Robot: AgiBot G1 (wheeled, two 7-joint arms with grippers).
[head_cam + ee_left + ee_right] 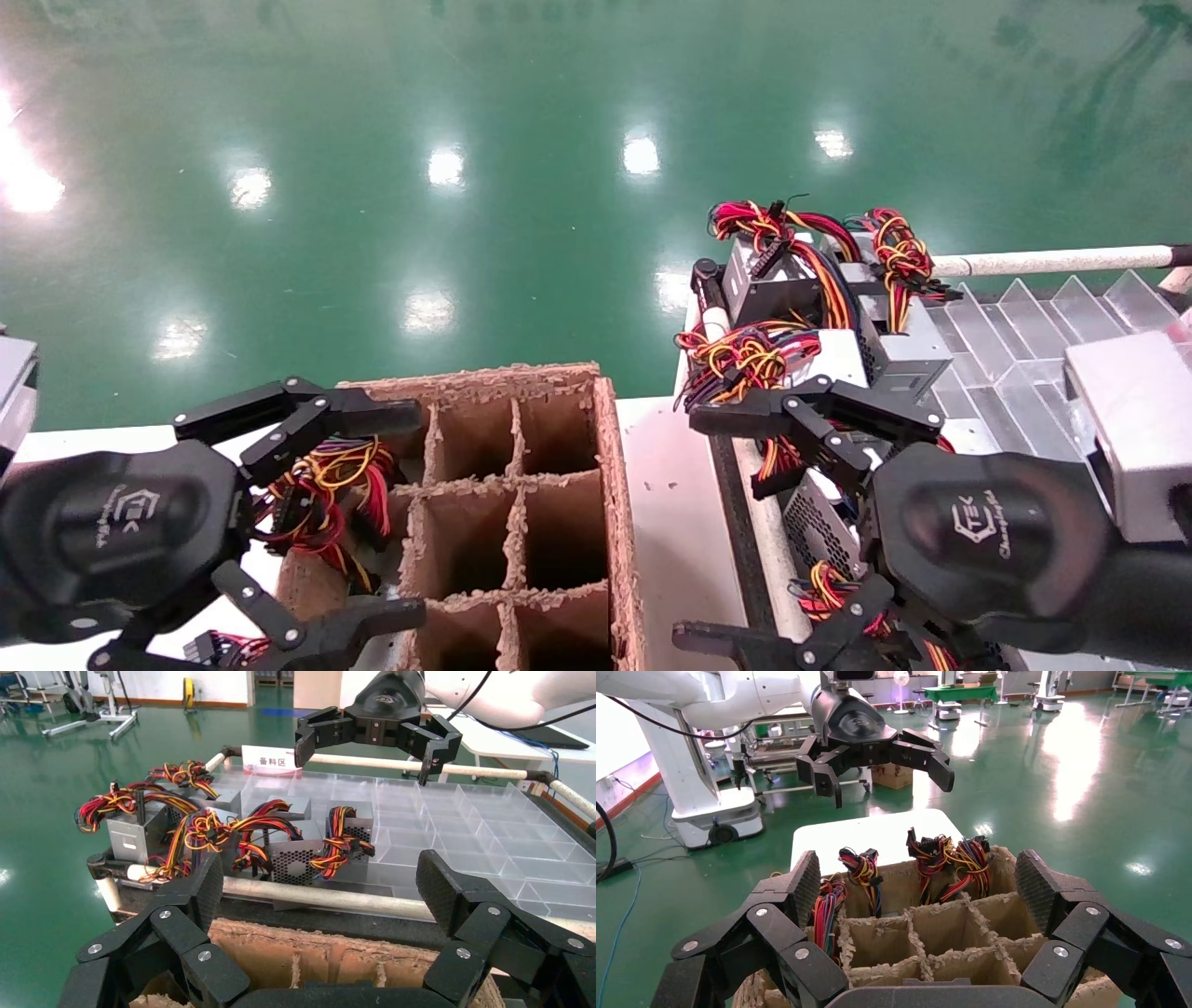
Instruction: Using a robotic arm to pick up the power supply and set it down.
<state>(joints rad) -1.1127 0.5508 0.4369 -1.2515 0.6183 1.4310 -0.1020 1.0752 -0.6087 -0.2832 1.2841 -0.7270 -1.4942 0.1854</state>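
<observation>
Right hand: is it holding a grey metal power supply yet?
No; the right hand hangs open and empty above the grey metal power supplies.

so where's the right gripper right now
In the head view the right gripper hangs open at lower right, over the power supplies in the clear divider tray, right of the cardboard divider box.

Before me a white tabletop carries the brown divider box. Just right of that box stands a clear tray holding my power supplies, all over green floor.
</observation>
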